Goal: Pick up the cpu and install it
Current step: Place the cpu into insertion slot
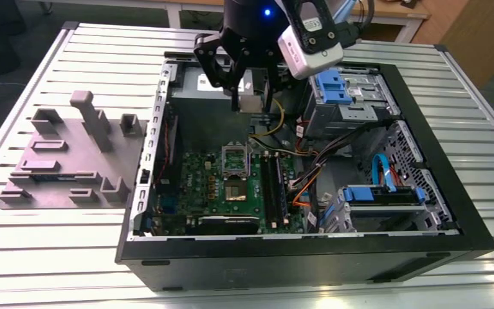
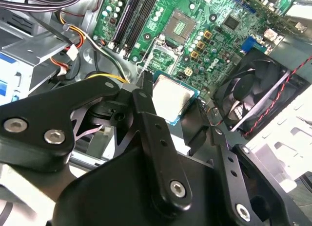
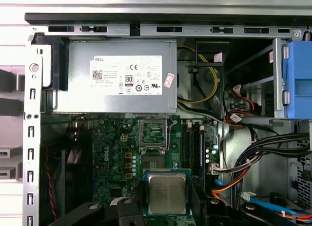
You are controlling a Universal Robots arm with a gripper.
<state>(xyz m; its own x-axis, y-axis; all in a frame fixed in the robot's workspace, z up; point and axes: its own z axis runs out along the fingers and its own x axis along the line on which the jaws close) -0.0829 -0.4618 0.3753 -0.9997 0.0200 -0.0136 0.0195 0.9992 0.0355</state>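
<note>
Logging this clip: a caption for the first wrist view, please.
Claw grips the cpu above the motherboard; the socket lies open.

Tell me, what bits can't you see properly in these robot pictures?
The cpu underside: faces away in both wrist views.
The socket pins: too small in the first wrist view.
Part of the motherboard: covered by the cpu and the end effector in the first wrist view.
</note>
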